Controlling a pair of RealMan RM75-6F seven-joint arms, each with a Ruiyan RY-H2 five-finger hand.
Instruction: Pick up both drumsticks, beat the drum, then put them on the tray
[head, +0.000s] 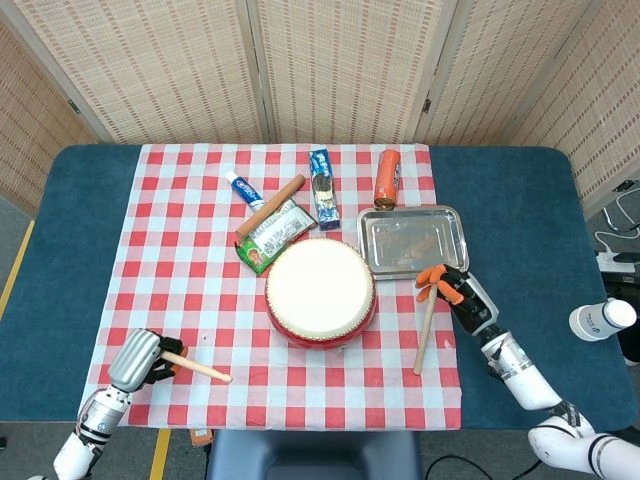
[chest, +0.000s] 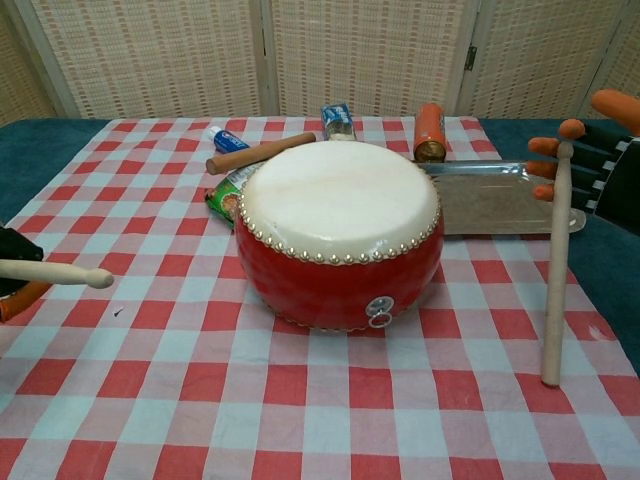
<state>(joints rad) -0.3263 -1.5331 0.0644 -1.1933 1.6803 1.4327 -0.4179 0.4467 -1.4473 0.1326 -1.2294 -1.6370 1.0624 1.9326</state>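
Centrally on the red-and-white checked cloth (head: 180, 260) sits the red drum (head: 320, 292), its pale skin facing up, with the steel tray (head: 412, 240) just beside it toward the robot's right and bare of drumsticks. At the near left corner of the cloth, the left hand (head: 140, 357) is wrapped around the butt of the left drumstick (head: 197, 367), which lies nearly level and points its rounded tip toward the drum, well short of it. In the chest view only that stick's tip end (chest: 55, 272) and a sliver of the hand (chest: 14, 280) show at the frame's edge.

On the other side, the right hand (head: 457, 292) grips the right drumstick (head: 427, 328) near its top, orange fingertips (chest: 545, 146) curled beside the shaft. The stick (chest: 555, 255) hangs almost upright, bead end up, its lower end down at the cloth; whether it actually touches the fabric cannot be made out. It stands beside the drum, apart from its shell, and near the tray's front edge.

Behind the drum lie a wooden rolling pin (head: 270, 205), a green packet (head: 272, 232), a toothpaste tube (head: 243, 188), a blue box (head: 322, 186) and an orange can (head: 387, 178). A white bottle (head: 601, 319) rests at the blue table's (head: 520, 200) right edge.
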